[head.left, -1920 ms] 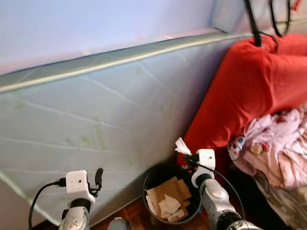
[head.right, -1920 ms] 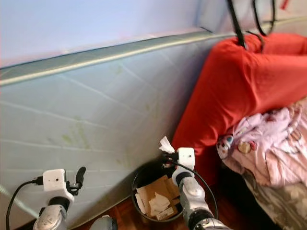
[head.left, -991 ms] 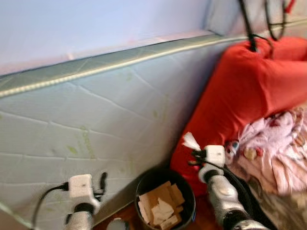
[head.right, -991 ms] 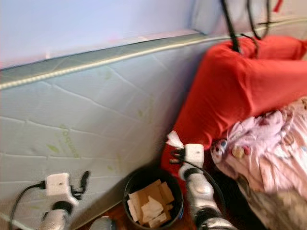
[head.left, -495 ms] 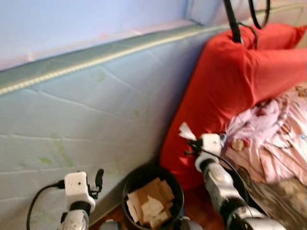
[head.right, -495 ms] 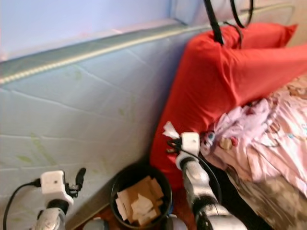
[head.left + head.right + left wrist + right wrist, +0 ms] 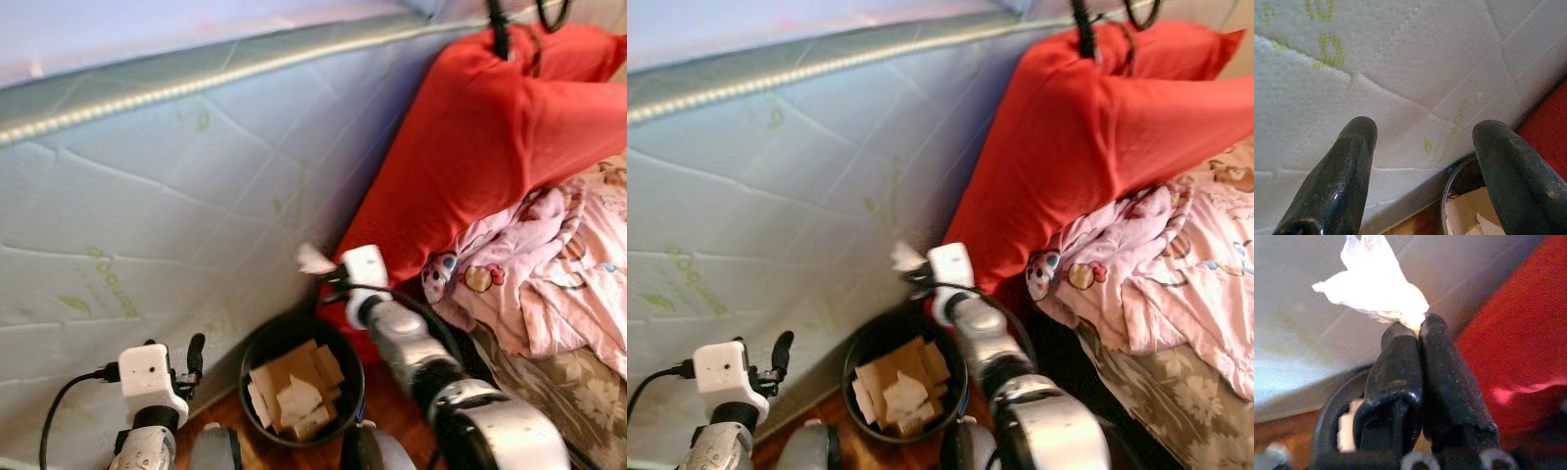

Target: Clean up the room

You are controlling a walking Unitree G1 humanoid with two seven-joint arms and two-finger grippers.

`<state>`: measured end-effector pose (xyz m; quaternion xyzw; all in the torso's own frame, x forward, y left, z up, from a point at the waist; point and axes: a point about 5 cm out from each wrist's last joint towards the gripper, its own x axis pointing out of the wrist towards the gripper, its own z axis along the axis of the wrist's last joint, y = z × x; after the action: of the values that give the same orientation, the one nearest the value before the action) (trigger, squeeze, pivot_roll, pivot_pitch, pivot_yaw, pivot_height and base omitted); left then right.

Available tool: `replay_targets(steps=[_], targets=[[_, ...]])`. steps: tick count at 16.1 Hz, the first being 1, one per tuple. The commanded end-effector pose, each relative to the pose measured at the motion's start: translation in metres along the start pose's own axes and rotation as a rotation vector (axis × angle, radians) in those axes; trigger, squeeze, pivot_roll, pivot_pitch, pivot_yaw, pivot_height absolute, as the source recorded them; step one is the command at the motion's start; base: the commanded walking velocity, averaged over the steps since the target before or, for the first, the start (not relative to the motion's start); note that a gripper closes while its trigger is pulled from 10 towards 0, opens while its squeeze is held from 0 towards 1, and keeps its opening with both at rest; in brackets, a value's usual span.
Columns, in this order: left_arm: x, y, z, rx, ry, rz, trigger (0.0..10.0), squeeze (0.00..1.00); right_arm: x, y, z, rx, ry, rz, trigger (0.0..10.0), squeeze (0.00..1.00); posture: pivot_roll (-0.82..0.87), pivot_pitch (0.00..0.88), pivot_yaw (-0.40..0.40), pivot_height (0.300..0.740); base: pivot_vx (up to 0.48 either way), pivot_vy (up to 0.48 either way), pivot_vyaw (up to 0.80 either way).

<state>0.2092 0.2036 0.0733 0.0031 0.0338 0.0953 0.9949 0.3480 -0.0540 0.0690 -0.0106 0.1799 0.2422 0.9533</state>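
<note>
A: What is closest to the camera?

B: The left gripper (image 7: 1420, 147), low on the robot's left, with its two black fingers spread wide apart and nothing between them. It points at a pale quilted mattress (image 7: 176, 196) standing on edge.

A: And the other arm?

B: The right gripper (image 7: 1418, 335) is raised over the far right rim of a round black waste bin (image 7: 257, 345). Its fingers are pressed together, pinching a crumpled white tissue (image 7: 1374, 286) that sticks out beyond the fingertips.

A: What is in the bin?

B: Torn cardboard pieces (image 7: 292, 387), brown and pale, piled inside. The bin stands on a reddish wooden floor (image 7: 387, 392) against the foot of the mattress.

A: What lies further back?

B: To the right, a large red cushion (image 7: 490, 157) leans beside the mattress. Pink patterned bedclothes (image 7: 549, 264) are heaped below it, over a floral brown cover (image 7: 558, 392). Black straps (image 7: 502, 29) hang over the cushion's top.
</note>
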Motion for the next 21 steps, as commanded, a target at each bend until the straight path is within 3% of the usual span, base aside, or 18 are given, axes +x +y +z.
replay_targets(steps=[1,5,10,11,12,21], targets=[[-0.007,-0.007,0.003,0.007,0.008,-0.014,10.0,0.00,-0.001,0.007,-0.017,0.002,0.080,0.017,10.0,0.00,0.29,0.249,-0.177,0.644,0.000,0.000,0.00],[-0.023,-0.002,0.011,0.024,0.019,-0.003,10.0,0.00,-0.006,0.023,-0.044,-0.001,0.172,0.076,10.0,0.00,0.31,0.305,-0.183,0.644,0.000,0.000,0.00],[-0.035,-0.004,0.008,0.026,0.064,-0.002,10.0,0.00,-0.006,0.029,-0.047,0.024,0.188,0.088,10.0,0.00,0.30,0.335,-0.183,0.644,0.000,0.000,0.00],[-0.036,-0.007,0.007,0.023,0.070,-0.006,10.0,0.00,-0.005,0.032,-0.046,0.021,0.187,0.100,10.0,0.20,0.30,0.337,-0.186,0.644,0.000,0.000,0.00],[-0.037,-0.008,0.008,0.022,0.073,-0.007,10.0,0.00,-0.005,0.032,-0.046,0.012,0.190,0.103,10.0,1.00,0.30,0.339,-0.188,0.644,0.000,0.000,0.00],[-0.039,-0.010,0.005,0.016,0.100,-0.003,10.0,0.00,-0.006,0.028,-0.046,-0.001,0.198,0.131,10.0,1.00,0.30,0.339,-0.195,0.644,0.000,0.000,0.00]])
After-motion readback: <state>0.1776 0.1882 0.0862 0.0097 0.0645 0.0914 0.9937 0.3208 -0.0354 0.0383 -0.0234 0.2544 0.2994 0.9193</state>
